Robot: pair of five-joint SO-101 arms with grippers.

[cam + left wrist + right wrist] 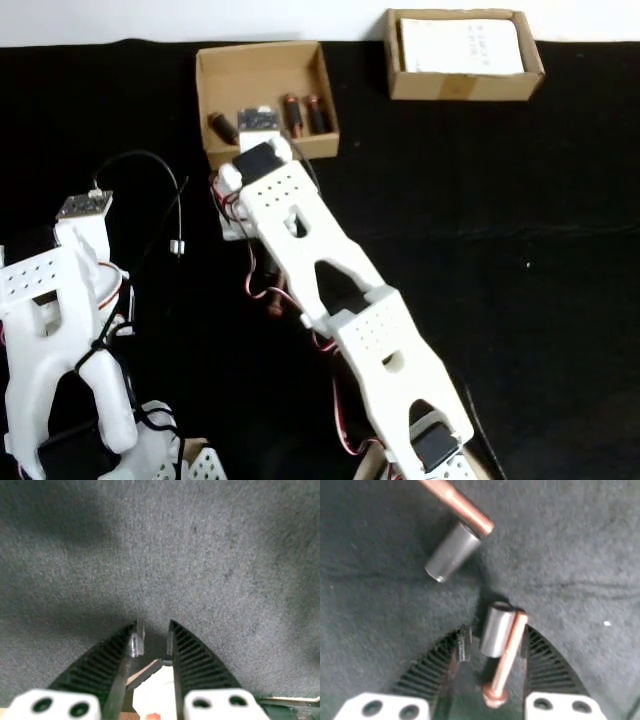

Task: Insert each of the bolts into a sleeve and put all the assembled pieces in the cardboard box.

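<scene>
While the right gripper [495,630] is hanging unclenched, a bolt [507,657] and a sleeve [496,632] are lying side by side between its fingers, axes near parallel, not inserted. The left gripper [155,626], at the high view's left, is sitting parted and empty.

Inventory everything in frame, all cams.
cloth: 1, black, covers table
cardboard box: 1, brown, far centre, holds three pieces
pieces in box: 3, each a dark sleeve with a copper-coloured bolt in it
second box: 1, brown, far right, holds white paper
bolts: 2, copper, on the cloth; one inside the right gripper, one beyond
sleeves: 2, grey metal, on the cloth; one beside each bolt
arms: 2, white; right stretched to the cardboard box, left at table's left
grippers: 2, black, both open; left gripper empty
</scene>
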